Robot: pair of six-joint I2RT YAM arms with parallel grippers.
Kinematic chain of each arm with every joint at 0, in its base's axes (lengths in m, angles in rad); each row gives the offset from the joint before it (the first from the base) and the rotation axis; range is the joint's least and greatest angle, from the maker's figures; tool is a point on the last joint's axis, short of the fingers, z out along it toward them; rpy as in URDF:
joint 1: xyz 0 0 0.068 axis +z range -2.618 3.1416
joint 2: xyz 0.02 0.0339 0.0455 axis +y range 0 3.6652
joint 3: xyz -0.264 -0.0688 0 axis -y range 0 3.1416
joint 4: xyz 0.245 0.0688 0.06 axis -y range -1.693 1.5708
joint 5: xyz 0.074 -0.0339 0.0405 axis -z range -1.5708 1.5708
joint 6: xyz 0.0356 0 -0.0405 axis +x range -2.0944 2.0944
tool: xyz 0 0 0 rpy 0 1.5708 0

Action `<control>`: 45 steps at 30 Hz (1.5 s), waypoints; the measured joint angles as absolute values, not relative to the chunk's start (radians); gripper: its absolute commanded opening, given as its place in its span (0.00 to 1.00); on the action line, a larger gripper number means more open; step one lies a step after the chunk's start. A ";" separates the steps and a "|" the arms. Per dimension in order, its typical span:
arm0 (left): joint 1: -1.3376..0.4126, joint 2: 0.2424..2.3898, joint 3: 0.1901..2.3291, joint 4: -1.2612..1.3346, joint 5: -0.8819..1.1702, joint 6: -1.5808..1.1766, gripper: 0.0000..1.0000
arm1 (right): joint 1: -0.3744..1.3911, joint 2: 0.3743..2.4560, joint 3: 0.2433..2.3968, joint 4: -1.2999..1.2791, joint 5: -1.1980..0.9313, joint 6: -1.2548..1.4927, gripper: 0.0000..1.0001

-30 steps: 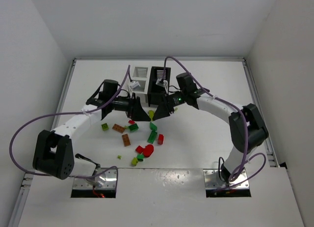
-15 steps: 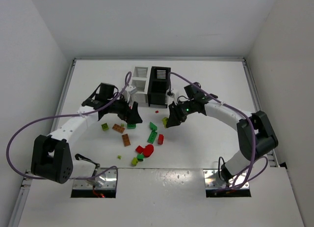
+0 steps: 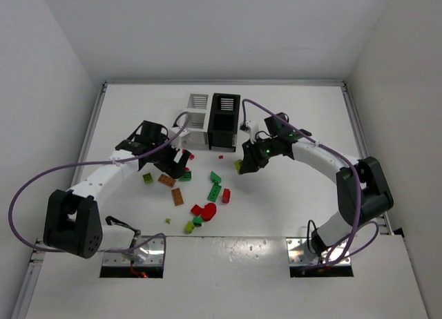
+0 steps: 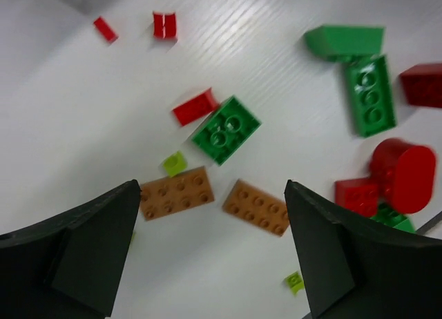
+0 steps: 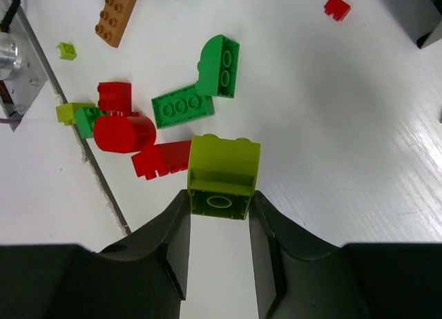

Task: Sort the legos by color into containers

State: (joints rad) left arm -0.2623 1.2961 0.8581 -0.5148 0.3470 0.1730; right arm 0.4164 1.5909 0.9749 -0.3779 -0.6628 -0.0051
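Fingers (image 5: 162, 253) of right gripper (image 5: 219, 203): clamped on one yellow-green brick (image 5: 222, 168), lower centre of the right wrist view, held above the table (image 5: 331, 126). Left gripper (image 4: 213, 191): fingers wide apart, nothing between them, above two orange-brown plates (image 4: 176, 192). Loose legos (image 3: 210, 195): scattered mid-frame in the top view. Containers (image 3: 222, 129): upper centre, one white, one black.

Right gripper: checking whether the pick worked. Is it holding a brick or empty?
Holding. The right gripper is shut on a yellow-green brick, its lower end pinched between the jaws.
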 measured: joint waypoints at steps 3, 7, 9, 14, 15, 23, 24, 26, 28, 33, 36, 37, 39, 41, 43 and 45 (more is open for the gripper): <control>-0.256 1.319 0.884 -0.580 0.290 0.271 0.83 | 0.414 1.591 0.975 -0.387 -0.654 -0.012 0.00; -0.197 1.356 0.910 -0.653 0.241 0.410 0.82 | 0.414 1.591 0.975 -0.396 -0.652 -0.020 0.00; -0.139 1.373 0.914 -0.679 0.212 0.470 0.81 | 0.414 1.591 0.975 -0.398 -0.651 -0.022 0.00; 0.001 1.421 0.927 -0.731 0.167 0.609 0.78 | 0.407 1.591 0.990 -0.404 -0.642 -0.024 0.00; 0.017 1.434 0.929 -0.738 0.165 0.629 0.78 | 0.407 1.591 0.998 -0.405 -0.639 -0.025 0.00; 0.046 1.520 0.934 -0.763 0.170 0.714 0.75 | 0.398 1.613 1.069 -0.405 -0.636 -0.022 0.00; 0.046 1.534 0.937 -0.764 0.173 0.721 0.73 | 0.396 1.620 1.077 -0.405 -0.636 -0.020 0.00; 0.045 1.569 0.945 -0.763 0.176 0.727 0.69 | 0.395 1.639 1.098 -0.405 -0.637 -0.015 0.00; 0.045 1.604 0.954 -0.763 0.178 0.733 0.65 | 0.395 1.662 1.123 -0.406 -0.639 -0.010 0.00; 0.045 1.645 0.959 -0.751 0.179 0.739 0.52 | 0.390 1.691 1.166 -0.406 -0.641 0.009 0.00; 0.045 1.654 0.959 -0.746 0.184 0.744 0.40 | 0.385 1.700 1.193 -0.403 -0.642 0.031 0.00; 0.045 1.654 0.960 -0.746 0.187 0.744 0.34 | 0.384 1.702 1.203 -0.403 -0.638 0.041 0.00; 0.045 1.654 0.963 -0.745 0.194 0.746 0.28 | 0.379 1.702 1.223 -0.391 -0.628 0.065 0.00; 0.045 1.654 0.966 -0.742 0.204 0.747 0.22 | 0.371 1.703 1.248 -0.373 -0.605 0.093 0.00; 0.047 1.655 0.970 -0.743 0.219 0.745 0.21 | 0.361 1.711 1.289 -0.358 -0.570 0.127 0.00; 0.051 1.655 0.990 -0.753 0.244 0.738 0.18 | 0.353 1.739 1.355 -0.337 -0.533 0.152 0.00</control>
State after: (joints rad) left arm 0.0513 1.6547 0.9897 -0.7528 0.2436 0.7380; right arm 0.3531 1.7393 1.3552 -0.3370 -0.5327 0.1520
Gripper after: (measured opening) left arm 0.410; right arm 0.348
